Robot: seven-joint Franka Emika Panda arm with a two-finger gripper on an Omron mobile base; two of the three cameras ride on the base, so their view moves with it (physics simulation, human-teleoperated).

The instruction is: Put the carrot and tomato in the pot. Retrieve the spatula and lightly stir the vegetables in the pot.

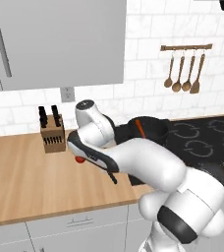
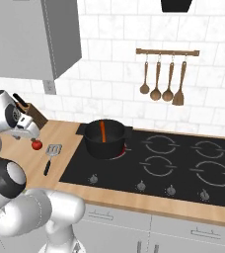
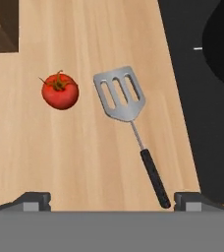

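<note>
The carrot (image 2: 103,131) is already in the pot (image 2: 104,140), leaning upright against the inside wall, and the black pot sits on the left side of the stovetop (image 2: 183,163). The tomato (image 3: 60,91) lies on the wooden counter (image 3: 84,162), just beside the spatula (image 3: 128,120) but not touching it (its little green stem points up). The spatula lies flat on the counter beside the stovetop's edge, slotted silver head away from the robot, thin black handle pointing back toward it. The gripper (image 3: 111,199) hangs above these two, its fingers (image 3: 33,199) spread wide apart and holding nothing. A knife block (image 1: 52,132) stands at the back of the counter by the wall, and wooden spoons (image 2: 161,81) hang from a rail above the stove.
</note>
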